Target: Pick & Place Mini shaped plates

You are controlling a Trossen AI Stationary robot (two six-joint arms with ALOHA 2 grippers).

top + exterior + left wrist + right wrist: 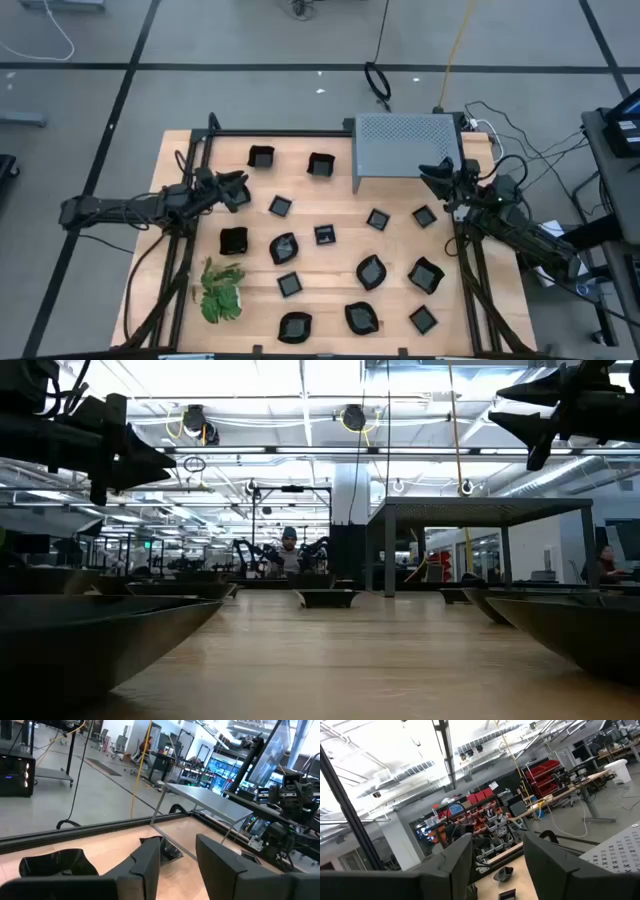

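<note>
The left tool [238, 190] hangs above the counter's [330, 205] left side, its fingers parted to a moderate gap with nothing between them. The nearest dish to it is a dark plate right beneath its fingers, partly hidden by them; a glossy black plate [233, 241] lies just beside it on the near-edge side, and a square plate [261, 157] sits toward the far edge. The left arm is plainly closer to these than the right. The rest of the mini plates [371, 271] are scattered flat across the middle and near part of the counter, none touching another as far as can be told. A leafy plant [221, 292] rests at the near left. Farther off, the right tool [436, 181] hovers empty, also moderately parted, by the near right corner of the grey perforated box [405, 148], with a small plate [424, 215] close by it.
</note>
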